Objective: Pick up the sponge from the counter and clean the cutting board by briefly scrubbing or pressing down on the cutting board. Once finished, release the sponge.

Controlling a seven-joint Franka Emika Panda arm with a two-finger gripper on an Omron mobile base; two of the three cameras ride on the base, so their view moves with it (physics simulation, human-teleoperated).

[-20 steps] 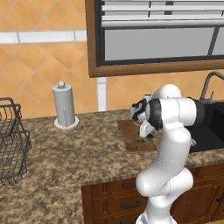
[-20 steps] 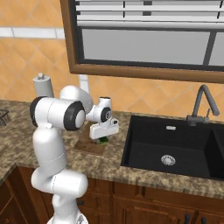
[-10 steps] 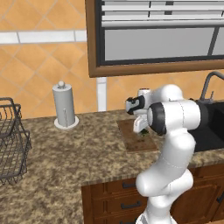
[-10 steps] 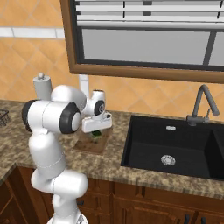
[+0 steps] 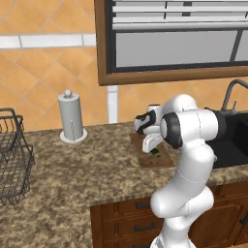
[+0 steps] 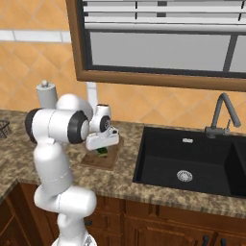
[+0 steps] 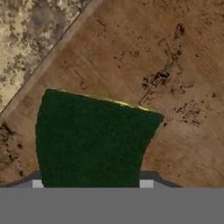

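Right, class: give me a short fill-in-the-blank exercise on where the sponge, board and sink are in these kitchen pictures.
1. The tool is shut on the dark ____ sponge.
2. The sponge is over the wooden cutting ____.
3. The paper towel holder stands on the ____.
4. The black sink has a ____ behind it.

Missing words: green; board; counter; faucet

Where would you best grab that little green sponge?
From above, across its short width, one finger on each long side. The sponge is a small flat block, held over the cutting board, so its thin side faces are the easiest surfaces to pinch. The gripper seems to hold it that way now.
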